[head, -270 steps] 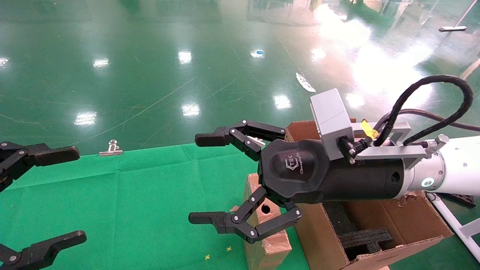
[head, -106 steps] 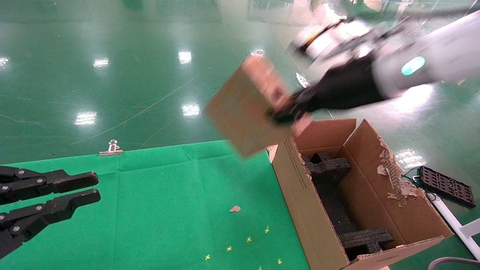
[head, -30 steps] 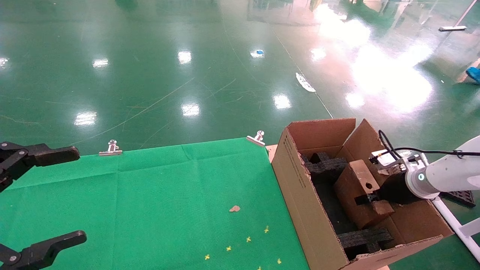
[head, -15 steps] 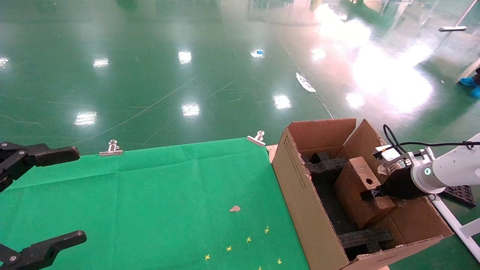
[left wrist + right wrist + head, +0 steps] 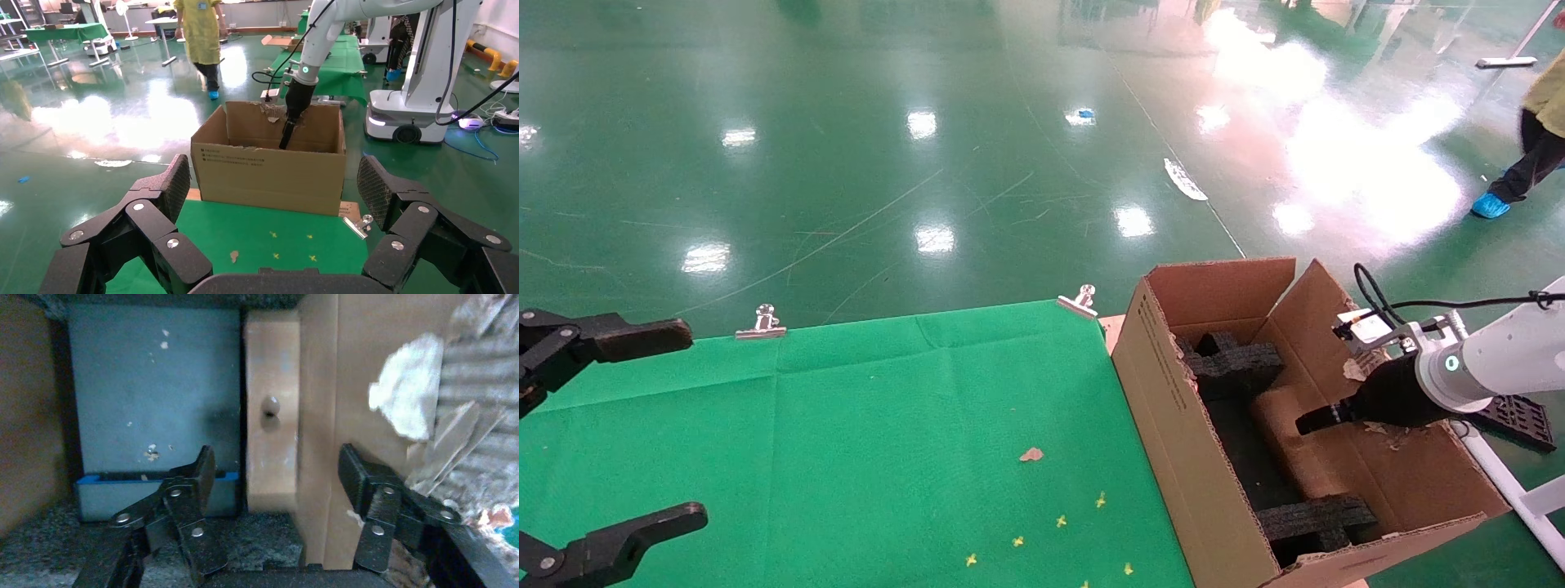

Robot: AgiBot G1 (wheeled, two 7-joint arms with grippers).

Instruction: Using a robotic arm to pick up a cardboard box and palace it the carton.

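Since half a second ago my right pincer [image 5: 1307, 422] has let go of the cardboard box [image 5: 1303, 445] and drawn back a little; the box has dropped from its tilt and now sits low inside the carton [image 5: 1173, 425], against its right wall, between the black foam inserts [image 5: 1234, 363]. My right pincer stands apart over the box's narrow face [image 5: 272, 429] with the round finger hole, clamped on nothing. My left pincer [image 5: 605, 433] hangs spread wide over the green worktop [image 5: 887, 441], well apart from the carton. A person in a yellow coat [image 5: 202, 27] walks on the floor beyond.
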